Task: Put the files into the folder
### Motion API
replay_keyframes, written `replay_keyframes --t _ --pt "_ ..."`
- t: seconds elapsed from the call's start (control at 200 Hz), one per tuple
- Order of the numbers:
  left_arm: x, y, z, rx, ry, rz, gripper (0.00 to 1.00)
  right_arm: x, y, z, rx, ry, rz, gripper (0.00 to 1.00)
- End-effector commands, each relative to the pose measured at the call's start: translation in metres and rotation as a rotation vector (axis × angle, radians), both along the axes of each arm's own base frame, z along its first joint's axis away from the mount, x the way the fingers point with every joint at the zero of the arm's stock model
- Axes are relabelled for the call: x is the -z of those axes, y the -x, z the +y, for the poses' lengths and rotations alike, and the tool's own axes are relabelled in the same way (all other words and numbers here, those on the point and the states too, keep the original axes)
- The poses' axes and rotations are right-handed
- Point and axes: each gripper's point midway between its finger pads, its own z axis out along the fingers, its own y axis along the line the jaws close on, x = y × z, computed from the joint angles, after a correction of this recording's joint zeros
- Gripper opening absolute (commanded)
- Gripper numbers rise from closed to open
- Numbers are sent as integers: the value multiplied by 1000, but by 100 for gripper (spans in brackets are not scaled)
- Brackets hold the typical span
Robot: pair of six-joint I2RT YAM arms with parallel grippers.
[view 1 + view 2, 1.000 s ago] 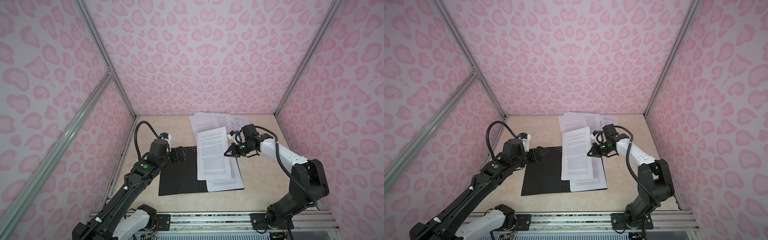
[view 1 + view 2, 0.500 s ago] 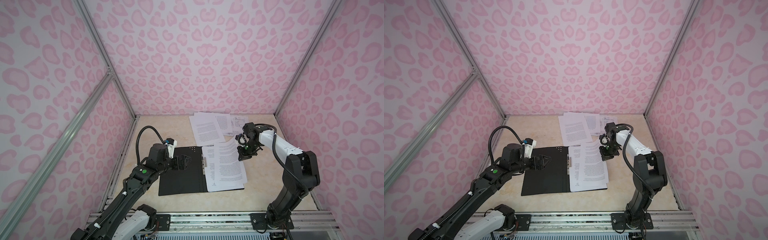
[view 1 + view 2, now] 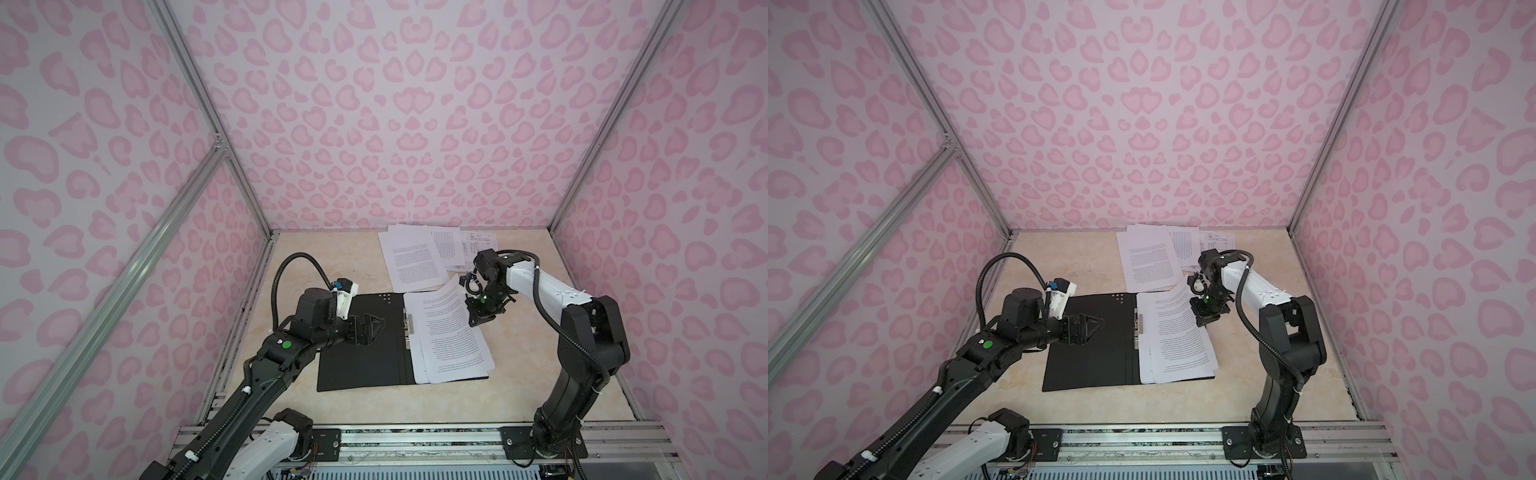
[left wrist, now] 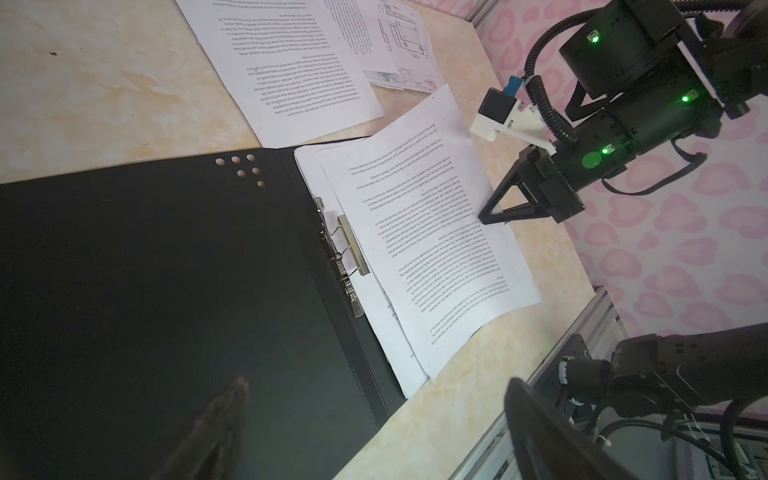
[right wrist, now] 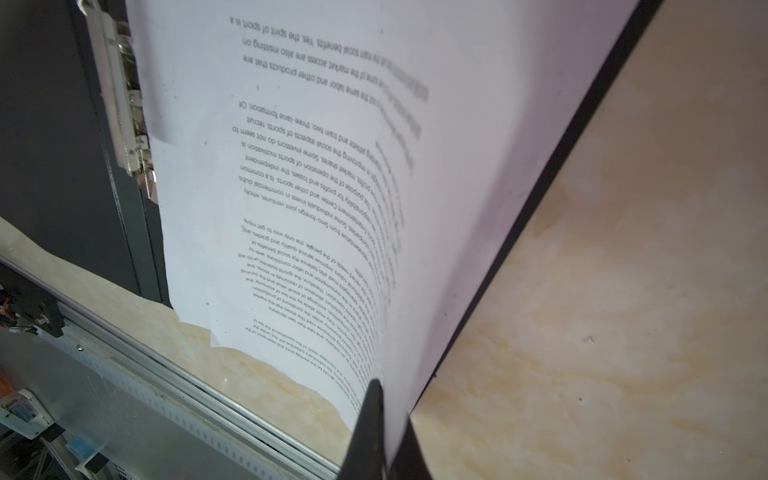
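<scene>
Black folder [image 3: 361,353]: lay open on the surface [image 3: 332,266], filed sheets on its right half.
Right fingers [image 3: 478,322]: pressed together, pinching the top sheet [image 3: 449,332] by its outer edge (far corner lifted).
Left fingers [image 3: 372,328]: spread, above the bare flap.
Loose files [image 3: 411,262]: at the back, unfiled.
Risk: dragging the pinched sheet could skew the stack away from the spine clip [image 3: 409,328].

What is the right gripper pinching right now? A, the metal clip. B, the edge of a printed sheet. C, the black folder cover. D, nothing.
B: the right gripper is shut on the edge of the top sheet, which rests over the right half of the open folder.
</scene>
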Motion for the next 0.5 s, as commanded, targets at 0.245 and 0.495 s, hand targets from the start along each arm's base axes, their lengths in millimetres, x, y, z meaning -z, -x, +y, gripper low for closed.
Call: replay_keyframes --t 0.245,0.495 --pt "2 -1 -2 15 -3 9 97 11 -2 14 50 -74 39 0" --pt "3 -1 -3 15 -2 12 97 18 -2 11 101 -95 57 0"
